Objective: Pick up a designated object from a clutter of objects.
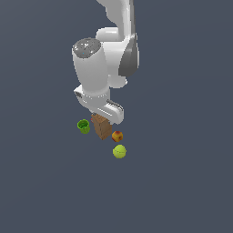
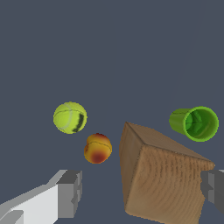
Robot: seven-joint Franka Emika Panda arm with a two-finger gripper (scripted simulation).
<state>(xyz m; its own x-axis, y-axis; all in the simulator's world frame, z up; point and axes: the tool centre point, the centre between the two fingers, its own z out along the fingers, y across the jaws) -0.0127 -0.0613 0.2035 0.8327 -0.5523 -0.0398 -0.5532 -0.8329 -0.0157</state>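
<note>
1. The white Panda arm hangs low over the pile, and its gripper stands wide, holding nothing; in the wrist view the two grey fingertips straddle the brown cardboard-coloured box, not the target.
2. The target, the small bright green cup with a round rim, sits on the dark floor just beside the box, on the exterior view's left of it. In the wrist view it appears tipped, its open mouth facing the camera.
3. To do this step well, I'd say the hand must shift off the box and centre over the cup, approaching from the cup's free side so a finger doesn't knock the box.
4. Closing across the rim looks safest; thin walls may slip.
5. The count: one green cup, one box, one red-yellow apple-like ball, one yellow-green tennis ball.
6. Both balls lie past the box from the cup, well out of the way.
</note>
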